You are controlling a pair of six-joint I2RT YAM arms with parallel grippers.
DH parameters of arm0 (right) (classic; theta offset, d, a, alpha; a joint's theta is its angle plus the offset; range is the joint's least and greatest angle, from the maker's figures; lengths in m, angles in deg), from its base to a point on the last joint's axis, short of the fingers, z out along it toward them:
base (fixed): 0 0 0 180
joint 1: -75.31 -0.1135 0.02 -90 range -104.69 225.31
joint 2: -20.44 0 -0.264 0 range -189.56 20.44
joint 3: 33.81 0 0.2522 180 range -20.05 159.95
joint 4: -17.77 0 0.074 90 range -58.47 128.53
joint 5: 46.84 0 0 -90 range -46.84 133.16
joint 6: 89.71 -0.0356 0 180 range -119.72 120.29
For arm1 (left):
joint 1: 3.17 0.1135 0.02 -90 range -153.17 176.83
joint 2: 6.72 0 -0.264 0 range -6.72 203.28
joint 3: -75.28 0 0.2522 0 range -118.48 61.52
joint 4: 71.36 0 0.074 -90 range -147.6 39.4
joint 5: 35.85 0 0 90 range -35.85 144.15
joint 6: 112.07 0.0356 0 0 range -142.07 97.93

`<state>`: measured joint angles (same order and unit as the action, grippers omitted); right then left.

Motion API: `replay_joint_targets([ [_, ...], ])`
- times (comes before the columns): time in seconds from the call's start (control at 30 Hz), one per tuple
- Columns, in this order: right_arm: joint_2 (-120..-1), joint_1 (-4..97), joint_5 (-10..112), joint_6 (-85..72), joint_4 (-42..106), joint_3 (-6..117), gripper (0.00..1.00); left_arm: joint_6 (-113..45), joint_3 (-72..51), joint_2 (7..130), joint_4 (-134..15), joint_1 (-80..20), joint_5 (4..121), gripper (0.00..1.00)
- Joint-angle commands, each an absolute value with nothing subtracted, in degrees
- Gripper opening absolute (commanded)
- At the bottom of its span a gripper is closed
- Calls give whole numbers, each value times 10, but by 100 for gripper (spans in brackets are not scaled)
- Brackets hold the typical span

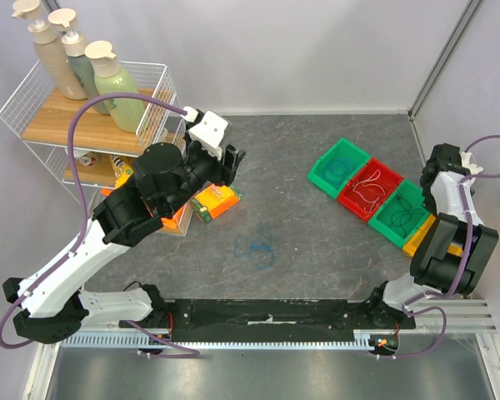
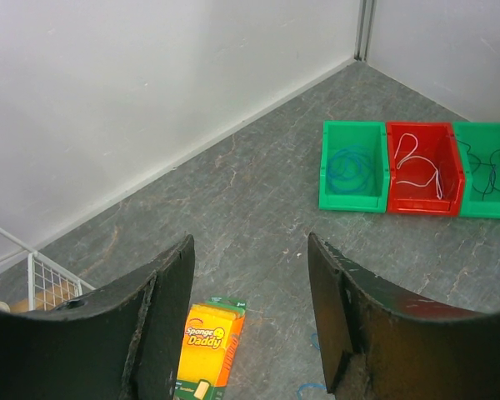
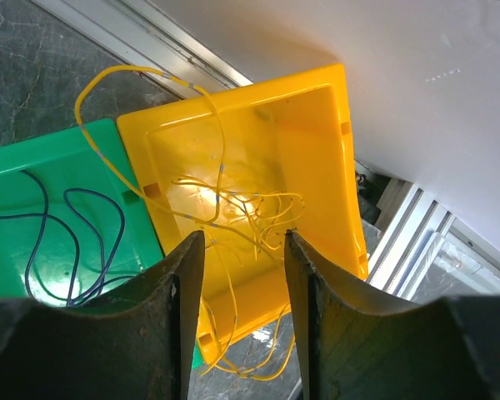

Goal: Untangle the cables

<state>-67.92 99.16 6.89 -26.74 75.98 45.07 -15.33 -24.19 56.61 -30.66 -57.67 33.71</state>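
Found yellow cable (image 3: 233, 204) heaped loosely in yellow bin (image 3: 317, 125), last of a row of bins near the right edge of the counter (image 1: 317, 250), with one long loop arching out over the rim. Judged not fully settled in its compartment for that reason.

Noted right hand (image 3: 240, 250) directly above that bin, jaws partly apart, with yellow strands running through the gap. Cannot confirm contact with either finger; recorded as not clamped. Judged positioned there to tend the yellow strand, whether to let it go or to tidy the stray loop.

Checked the neighbouring compartments. Found dark blue cable (image 3: 75, 225) in near green bin (image 3: 33, 154), white cable (image 2: 417, 162) in red bin (image 2: 458, 167), light blue cable (image 2: 350, 167) in far green bin (image 2: 327, 167). One colour per bin; sorting evidently the chosen means of keeping strands apart.

Observed blue tangle (image 1: 255, 247) lying loose at mid-counter, toward the near edge, well apart from the bins. Judged outstanding work.

Noted left hand (image 2: 250, 321) raised over the left part of the counter, fairly wide, holding nothing, above sponge pack (image 2: 208, 342). Judged parked clear of the right arm's reach.
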Motion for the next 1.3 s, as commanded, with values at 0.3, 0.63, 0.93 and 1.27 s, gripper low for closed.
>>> replay_joint_targets([
  [0.3, -662, 1004, 60, -301, 733, 412, 37, -147, -233, 554, -320, -581, 344, 62],
  [0.63, -592, 1007, 80, -273, 692, 400, 0, -158, -236, 554, -312, -580, 348, 61],
  [0.93, -510, 1007, 108, -279, 720, 413, 1, -164, -236, 555, -311, -580, 355, 61],
  [1.27, -516, 1024, 191, -309, 801, 377, 70, -163, -229, 547, -308, -580, 346, 61],
])
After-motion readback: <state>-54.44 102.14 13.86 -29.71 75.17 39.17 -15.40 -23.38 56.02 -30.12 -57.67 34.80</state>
